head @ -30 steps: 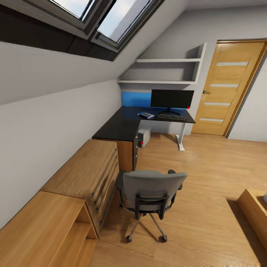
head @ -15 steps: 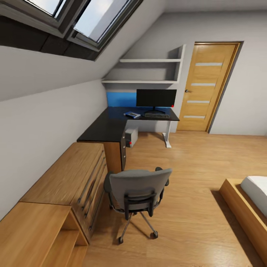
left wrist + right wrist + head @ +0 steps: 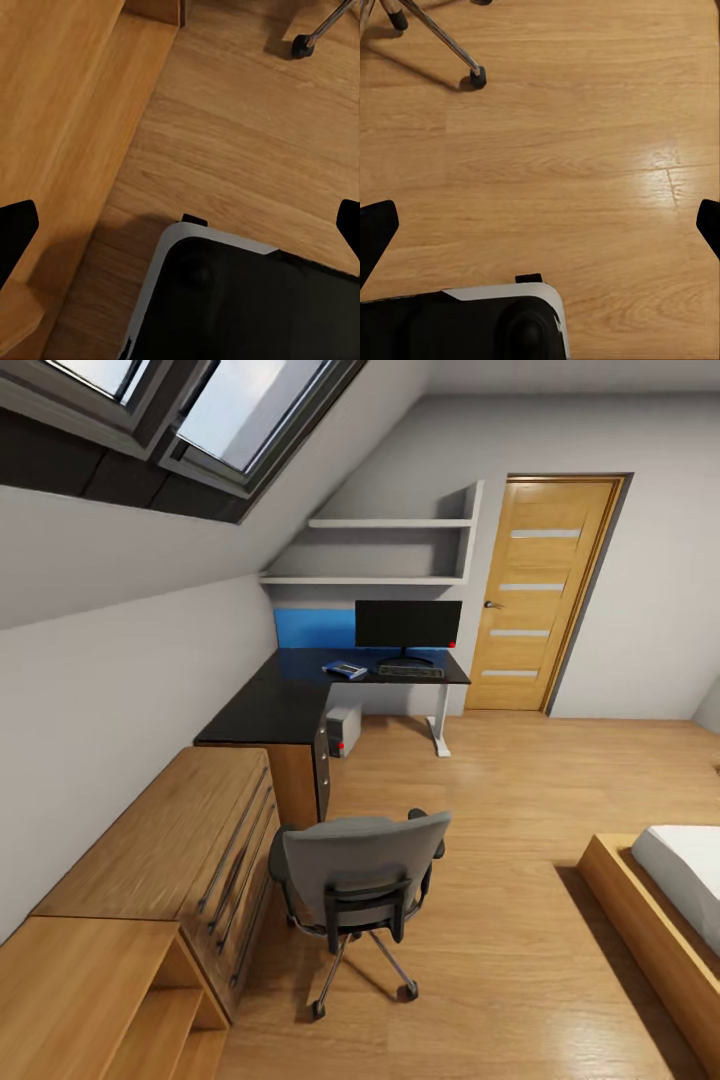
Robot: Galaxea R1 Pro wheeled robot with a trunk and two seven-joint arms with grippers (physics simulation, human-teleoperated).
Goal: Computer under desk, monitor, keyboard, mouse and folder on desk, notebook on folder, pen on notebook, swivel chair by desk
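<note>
Left end effector (image 3: 180,221): dark fingertips at opposite edges of the left wrist view, spread wide apart, nothing between them; wood floor (image 3: 247,142) below.
Right end effector (image 3: 540,221): fingers likewise wide apart and empty, over bare floor, with a chair castor (image 3: 478,76) near.
Swivel chair (image 3: 355,870): at 6 o'clock in the head view, back toward the camera, beside the wooden dresser (image 3: 170,840), well apart from the surface.
Surface (image 3: 290,700): black L-shaped top at 12 o'clock, past the chair.
Computer (image 3: 343,731): under the surface, on the floor.
Folder (image 3: 345,669): blue, on the surface at about 9 o'clock of the keyboard; something dark seems to lie on it, too small to tell.
Keyboard (image 3: 410,671): just in front of the monitor (image 3: 408,625).
Door (image 3: 535,595): at 1 o'clock, closed.
</note>
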